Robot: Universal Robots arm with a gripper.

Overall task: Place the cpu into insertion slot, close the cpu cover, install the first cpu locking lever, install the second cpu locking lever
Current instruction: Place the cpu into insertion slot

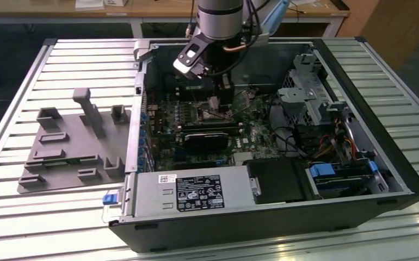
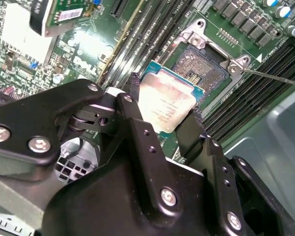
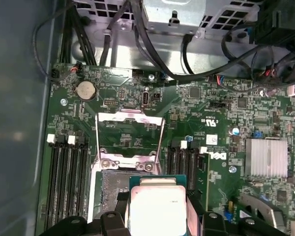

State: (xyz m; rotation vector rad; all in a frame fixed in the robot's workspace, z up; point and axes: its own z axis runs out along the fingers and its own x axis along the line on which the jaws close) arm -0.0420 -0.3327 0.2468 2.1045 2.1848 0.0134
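At the exterior view's left, a grey moulded fixture plate (image 1: 72, 147) lies on the slatted metal bench (image 1: 42, 228), near its left edge. Just beside it, an open black computer case (image 1: 267, 225) is laid on its side across the middle of the bench. Along the case's near edge a silver power supply (image 1: 188, 193) is mounted. A small white sticker and a larger black label with white print and symbols are fixed to its face, and a small blue tab (image 1: 109, 199) is seen at its left end. The robot arm (image 1: 220, 19) is lowered into the case from the far edge, with the gripper (image 1: 211, 102) over the green motherboard (image 1: 170, 117).

In the second wrist view, the cpu (image 2: 169, 108) is clamped between the two black fingers (image 2: 136, 120), one on each opposite side. Faint lines of print are carried on its silver top. It is held above the board, overlapping one edge of the insertion slot (image 2: 201, 66), and is not seated in it. A thin metal lever (image 2: 273, 77) projects from a corner of the slot.

In the first wrist view, the cpu cover (image 3: 130, 117) is swung open and stands raised on the side of the slot away from the cpu. Black memory slots (image 3: 66, 172) are ranged on either side of the slot. White lettering is printed on the board, where a ribbed silver heatsink (image 3: 265, 157) is also mounted.
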